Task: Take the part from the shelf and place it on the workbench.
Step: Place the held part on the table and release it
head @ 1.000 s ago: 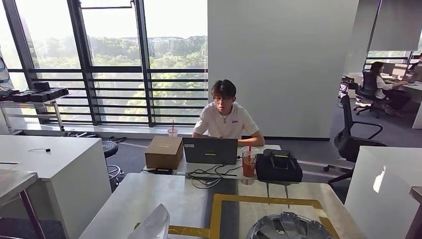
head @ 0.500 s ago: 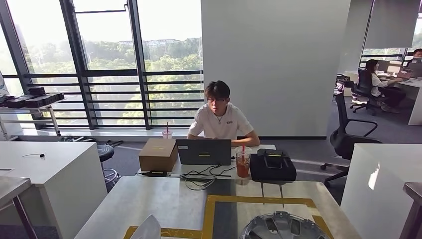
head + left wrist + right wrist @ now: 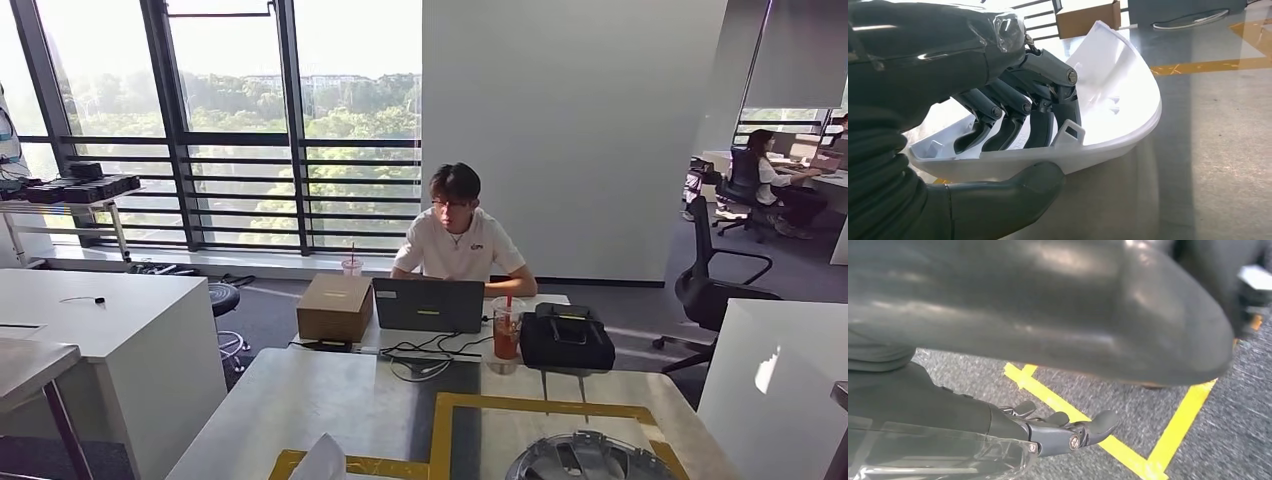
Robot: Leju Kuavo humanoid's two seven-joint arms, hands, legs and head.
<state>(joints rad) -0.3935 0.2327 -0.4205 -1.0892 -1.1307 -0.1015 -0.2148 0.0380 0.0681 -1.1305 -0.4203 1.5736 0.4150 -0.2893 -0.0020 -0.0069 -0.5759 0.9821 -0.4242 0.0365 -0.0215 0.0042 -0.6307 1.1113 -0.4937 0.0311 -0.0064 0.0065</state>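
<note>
The part is a white curved plastic shell [image 3: 1118, 90]. My left hand [image 3: 1013, 115] grips it, dark fingers inside the shell and the thumb under its rim, just above the grey workbench [image 3: 1208, 150]. In the head view the shell's tip [image 3: 322, 462] pokes up at the bottom edge, over the near left of the workbench [image 3: 330, 400]. My right hand [image 3: 1048, 432] hangs over a grey floor with yellow tape lines, fingers loosely extended and holding nothing.
A silver hubcap [image 3: 585, 460] lies inside the yellow taped frame [image 3: 540, 405] on the workbench. Beyond it a person sits at a laptop [image 3: 428, 304], with a cardboard box [image 3: 335, 306], a red drink [image 3: 506, 330] and a black bag [image 3: 566, 342]. White cabinets [image 3: 100, 330] flank both sides.
The head view swayed right, then back left, so the whole scene shifted. Less of the white shell shows at the bottom edge than a second ago.
</note>
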